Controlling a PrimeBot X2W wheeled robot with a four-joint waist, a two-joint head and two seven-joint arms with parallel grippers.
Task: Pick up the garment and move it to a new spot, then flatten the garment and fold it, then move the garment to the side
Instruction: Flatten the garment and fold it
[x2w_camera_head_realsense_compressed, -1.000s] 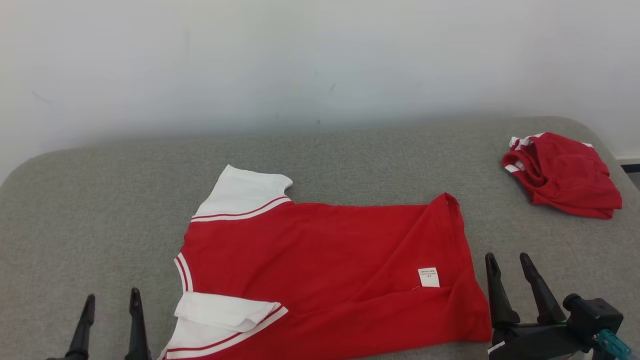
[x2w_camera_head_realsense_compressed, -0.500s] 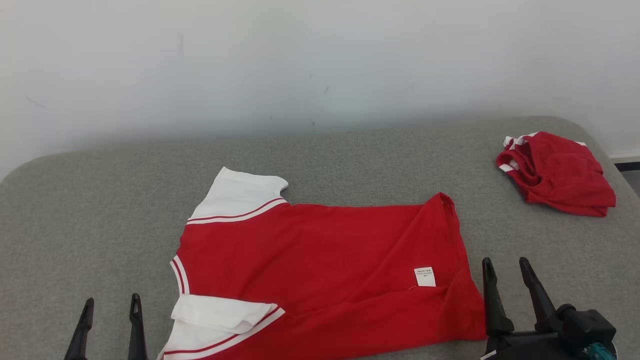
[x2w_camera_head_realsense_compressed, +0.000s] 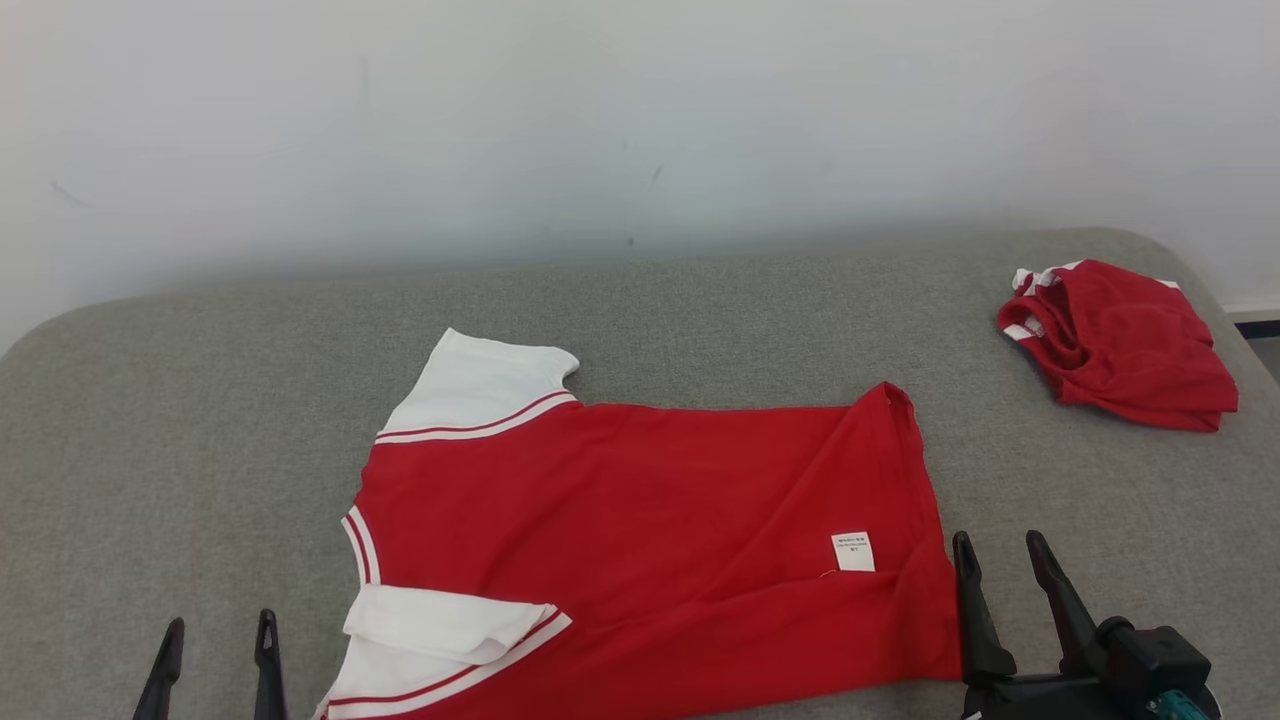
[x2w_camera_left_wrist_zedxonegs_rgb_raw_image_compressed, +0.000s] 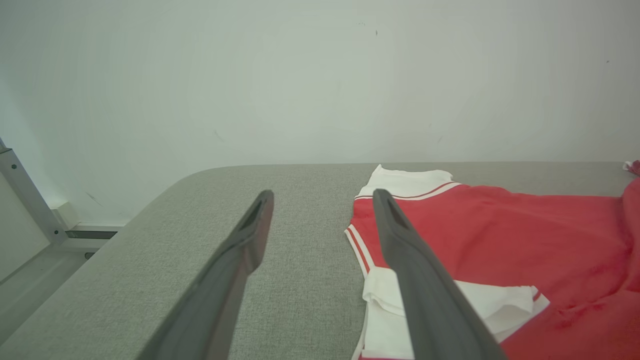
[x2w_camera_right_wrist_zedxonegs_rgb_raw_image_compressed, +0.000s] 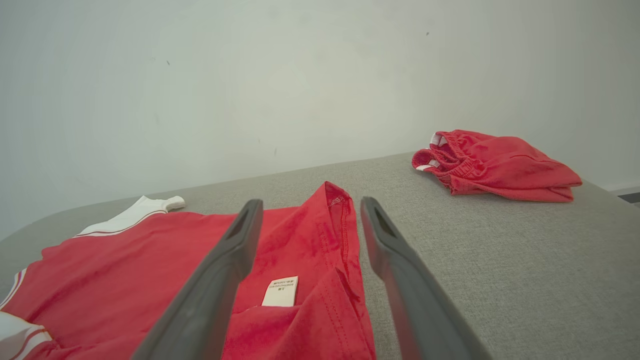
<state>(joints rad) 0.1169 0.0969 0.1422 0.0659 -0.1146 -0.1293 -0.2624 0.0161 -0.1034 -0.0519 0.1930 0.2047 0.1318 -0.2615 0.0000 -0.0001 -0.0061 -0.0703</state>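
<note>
Grey fabric-covered bench (x2w_camera_head_realsense_compressed: 200, 420) before a pale wall. Lower left: left gripper (x2w_camera_head_realsense_compressed: 221, 622), fingers parted and empty, pointing up-frame near the sleeve end. Centre: red short-sleeved shirt with white sleeves (x2w_camera_head_realsense_compressed: 640, 540), spread nearly flat, apparently ready for folding. Lower right: right gripper (x2w_camera_head_realsense_compressed: 998, 545), likewise released, beside the hem. Upper right: crumpled red garment (x2w_camera_head_realsense_compressed: 1120, 345), well apart.

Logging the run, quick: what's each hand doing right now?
Left hand: open, holding nothing.
Right hand: open, holding nothing, beside the red fabric shirt with white sleeves.
</note>
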